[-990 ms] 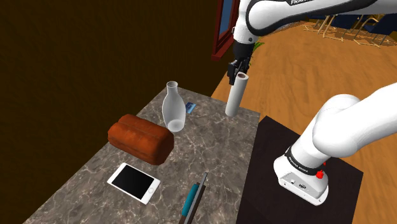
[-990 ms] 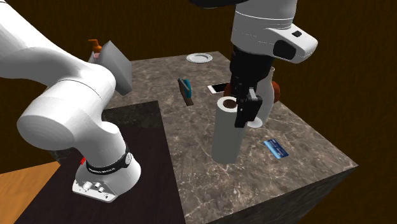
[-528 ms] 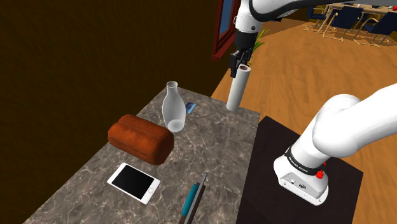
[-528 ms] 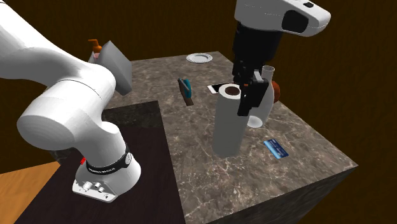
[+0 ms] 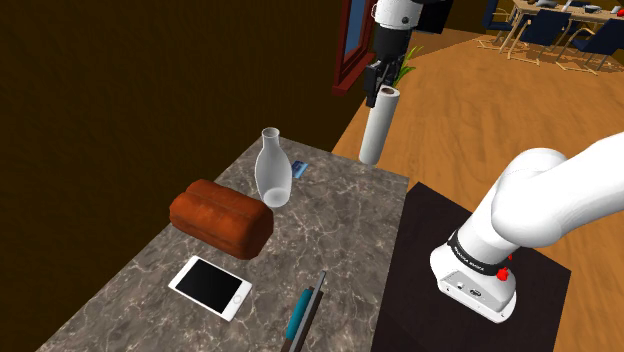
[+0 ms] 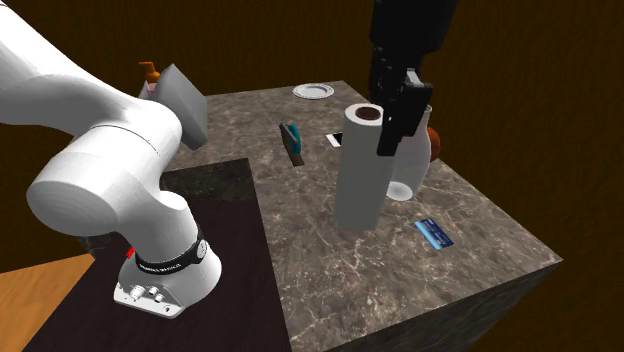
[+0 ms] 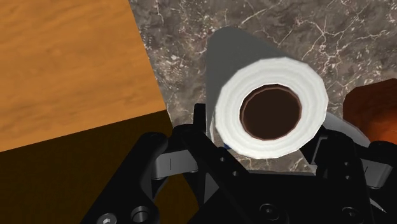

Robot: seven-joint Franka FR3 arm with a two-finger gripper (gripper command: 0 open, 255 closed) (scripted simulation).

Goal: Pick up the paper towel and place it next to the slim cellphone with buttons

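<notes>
White robot arm (image 5: 530,205) reaches from its dark box stand (image 5: 430,280) to the far end of a long counter. Its black gripper (image 5: 380,86) is clamped around the top of an upright white paper towel (image 5: 377,128) roll, one finger on each side of the roll's rim in the wrist view. The roll appears to hang just above the counter's far end, near the edge, so the pick looks done and the carry is the step in hand.

The next move calls for bringing the roll back along the counter to the slim white cellphone, which lies beyond the brown loaf, well apart from the roll. The roll has to pass or clear the taller things between, then come down on bare stone beside the phone without knocking it.

Warm wooden floor (image 5: 470,110) and dark brown walls surround the counter (image 5: 340,235), which is grey stone with pale veins. On it, from biggest down: a brown loaf (image 5: 221,217), a clear bottle (image 5: 272,172), a white smartphone (image 5: 211,286) with a black screen, and a small blue card (image 5: 299,169).
</notes>
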